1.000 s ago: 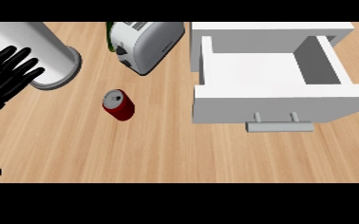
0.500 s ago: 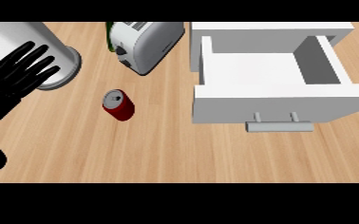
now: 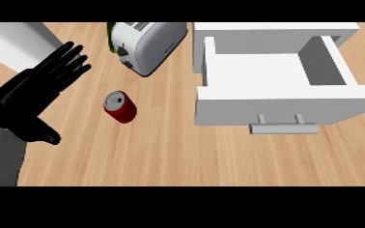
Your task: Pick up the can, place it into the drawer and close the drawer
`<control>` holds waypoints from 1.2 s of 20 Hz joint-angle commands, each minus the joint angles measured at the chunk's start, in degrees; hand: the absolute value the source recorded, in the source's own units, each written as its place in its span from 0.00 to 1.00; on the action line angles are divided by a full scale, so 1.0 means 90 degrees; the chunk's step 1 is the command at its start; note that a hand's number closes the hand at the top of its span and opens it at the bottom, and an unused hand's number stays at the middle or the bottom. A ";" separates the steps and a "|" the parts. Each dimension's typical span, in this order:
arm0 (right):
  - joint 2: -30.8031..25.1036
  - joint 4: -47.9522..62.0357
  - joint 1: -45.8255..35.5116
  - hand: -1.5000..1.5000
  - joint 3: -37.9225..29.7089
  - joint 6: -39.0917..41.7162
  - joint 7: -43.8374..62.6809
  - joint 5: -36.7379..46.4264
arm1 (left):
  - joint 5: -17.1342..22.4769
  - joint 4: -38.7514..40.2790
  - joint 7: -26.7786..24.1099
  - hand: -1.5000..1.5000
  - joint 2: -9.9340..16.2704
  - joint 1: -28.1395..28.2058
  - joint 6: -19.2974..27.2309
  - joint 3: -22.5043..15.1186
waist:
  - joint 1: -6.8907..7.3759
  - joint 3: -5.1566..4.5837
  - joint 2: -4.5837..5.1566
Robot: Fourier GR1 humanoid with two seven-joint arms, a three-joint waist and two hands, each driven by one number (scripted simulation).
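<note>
The red can (image 3: 120,107) stands on the tabletop (image 3: 178,154), left of its middle and a little toward the near edge, its silver top facing up and its body leaning slightly in this steep view, so its long axis seems to run roughly upright; the left hand (image 3: 39,89) hovers just to the left of it, toward the left edge, with its fingers (image 3: 68,63) straight and spread, holding nothing, and pointing toward the far edge rather than at the can; the thumb hangs low on the near side; the can therefore lies to the right of the palm, near but apart; the right hand shows nowhere, so the left is the nearer one by default; the open white drawer (image 3: 274,101) sits well apart toward the right edge, its handle (image 3: 284,127) facing the near side; a toaster (image 3: 146,46) stands beyond the can near the far edge.
</note>
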 commanded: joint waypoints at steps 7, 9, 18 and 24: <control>-0.0026 0.0214 0.0007 0.00 -0.0737 0.0640 0.0026 -0.0430 | -0.1102 0.0924 -0.0955 0.00 -0.0433 0.0001 -0.0304 -0.0228 | 0.0016 0.0001 -0.0003; 0.0175 -0.0178 0.0351 0.00 -0.0729 0.0722 0.0053 -0.0505 | -0.1780 0.1593 -0.1780 0.00 -0.0680 -0.0063 -0.0375 -0.0374 | -0.0023 -0.0002 0.0002; 0.0297 -0.0047 -0.0162 0.00 -0.0758 0.0639 0.0461 -0.0302 | -0.2551 0.2350 -0.2857 0.00 -0.0744 0.0127 -0.0288 -0.0280 | 0.0024 -0.0001 0.0000; 0.0287 0.0086 0.0261 0.00 -0.1209 0.1290 0.0146 -0.0662 | -0.3175 0.4345 -0.3994 0.00 -0.0533 -0.0657 -0.0345 -0.0095 | -0.0037 -0.0003 0.0010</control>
